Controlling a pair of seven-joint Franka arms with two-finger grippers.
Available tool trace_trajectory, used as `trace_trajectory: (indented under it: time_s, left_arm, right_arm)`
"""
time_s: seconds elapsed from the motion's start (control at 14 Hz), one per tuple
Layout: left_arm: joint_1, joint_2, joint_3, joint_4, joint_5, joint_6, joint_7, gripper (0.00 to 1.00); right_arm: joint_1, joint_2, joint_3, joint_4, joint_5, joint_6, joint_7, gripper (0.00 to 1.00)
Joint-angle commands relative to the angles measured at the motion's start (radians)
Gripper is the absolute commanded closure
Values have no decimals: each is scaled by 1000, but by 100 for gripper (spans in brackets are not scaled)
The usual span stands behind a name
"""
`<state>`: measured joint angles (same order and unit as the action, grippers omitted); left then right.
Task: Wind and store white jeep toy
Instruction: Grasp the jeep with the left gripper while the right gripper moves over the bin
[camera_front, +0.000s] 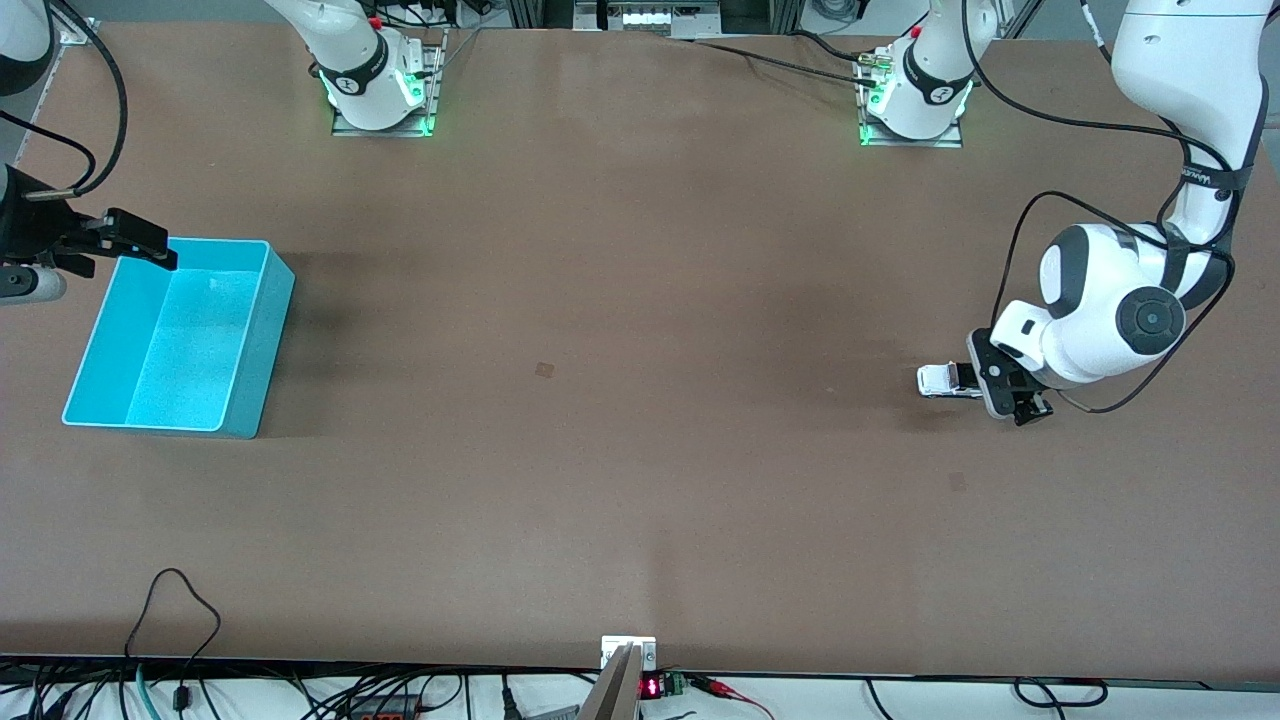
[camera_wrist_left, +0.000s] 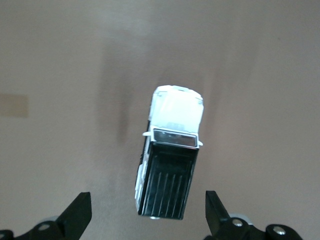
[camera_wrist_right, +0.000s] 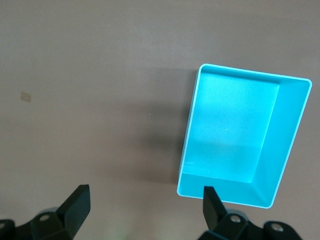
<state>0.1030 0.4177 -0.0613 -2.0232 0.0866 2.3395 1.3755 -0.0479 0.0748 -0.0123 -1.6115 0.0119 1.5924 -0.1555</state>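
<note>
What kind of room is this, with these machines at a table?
Most likely a robotics lab or test bench. Two robot arms are bolted along one edge of a bare brown table, loose cables and electronics run along its edges, and the only props are a jeep and a teal bin.

jeep toy (camera_front: 940, 380) at left arm's end, bin (camera_front: 255, 340) at right arm's end
</note>
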Motion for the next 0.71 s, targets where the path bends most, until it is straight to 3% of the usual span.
trace_trajectory:
  time_s: [0.0, 0.64]
  left_arm:
    - [11, -7, -24, -46, 10, 56, 114, 0]
    - [24, 13, -38, -74, 10, 80, 151, 0]
  right_arm:
    - [-7, 5, 5, 10, 20, -2, -4, 0]
    - [-1, 25, 5, 10, 19, -3, -9, 0]
